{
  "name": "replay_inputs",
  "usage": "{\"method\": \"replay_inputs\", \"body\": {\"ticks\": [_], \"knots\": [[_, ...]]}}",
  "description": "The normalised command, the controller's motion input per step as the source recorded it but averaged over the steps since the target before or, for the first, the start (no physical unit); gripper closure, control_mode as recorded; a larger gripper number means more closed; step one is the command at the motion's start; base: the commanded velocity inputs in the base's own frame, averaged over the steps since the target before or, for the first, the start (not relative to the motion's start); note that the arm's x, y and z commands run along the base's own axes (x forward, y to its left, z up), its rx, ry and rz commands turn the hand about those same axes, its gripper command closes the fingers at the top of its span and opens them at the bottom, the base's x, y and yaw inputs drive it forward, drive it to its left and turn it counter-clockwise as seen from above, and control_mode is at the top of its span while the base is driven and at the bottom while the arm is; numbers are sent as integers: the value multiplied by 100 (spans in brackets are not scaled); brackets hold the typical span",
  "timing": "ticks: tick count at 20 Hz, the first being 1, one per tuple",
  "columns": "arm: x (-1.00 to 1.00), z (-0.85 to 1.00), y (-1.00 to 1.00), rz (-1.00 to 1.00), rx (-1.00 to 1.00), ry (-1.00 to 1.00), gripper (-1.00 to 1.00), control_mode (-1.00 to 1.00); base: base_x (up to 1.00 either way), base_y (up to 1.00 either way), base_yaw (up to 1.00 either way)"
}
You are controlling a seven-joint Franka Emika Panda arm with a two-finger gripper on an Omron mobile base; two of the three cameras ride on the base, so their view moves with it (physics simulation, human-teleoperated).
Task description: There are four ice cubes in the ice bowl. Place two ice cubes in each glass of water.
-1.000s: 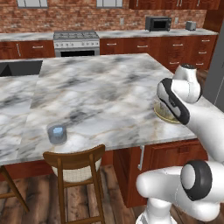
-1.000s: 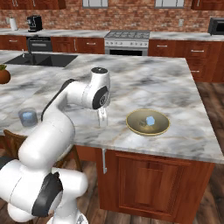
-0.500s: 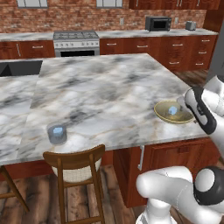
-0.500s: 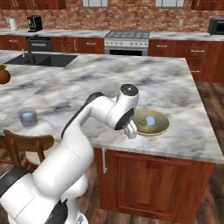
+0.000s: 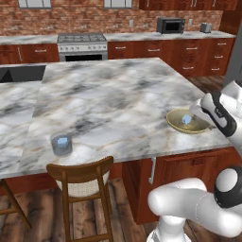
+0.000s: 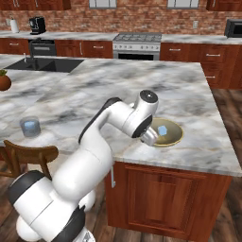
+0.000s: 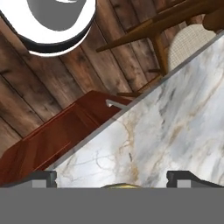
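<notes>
Grey-veined marble island counter [image 5: 108,99] across the middle of the left base view. Near its front edge at lower left, a glass of water [image 5: 61,144] holding an ice cube; at right, close to the front corner, the tan ice bowl [image 5: 187,121]. In the right base view, orange-brown plant pot [image 6: 4,81] at far left.

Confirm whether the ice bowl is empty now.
No: in the right base view one pale blue ice cube lies inside the ice bowl beside the arm's wrist.

The wide shallow yellowish-tan bowl [image 6: 168,133] sits near the marble island counter's [image 6: 94,99] front right corner, one pale-blue ice cube [image 6: 162,129] in it; the grey-blue tumbler [image 6: 30,126], apparently holding another cube, stands at the front edge, far left.
</notes>
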Motion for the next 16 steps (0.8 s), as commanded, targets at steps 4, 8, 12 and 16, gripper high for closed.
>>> {"method": "replay_inputs", "body": {"ticks": [4,8,12,16], "knots": [[24,0,0,5,-1,0,-100,-100,0,0,0],[32,0,0,0,0,0,-100,-100,0,0,0],[38,0,0,-1,0,2,-100,-100,0,0,0],[19,-15,-3,-10,0,10,-100,-100,0,0,0]]}}
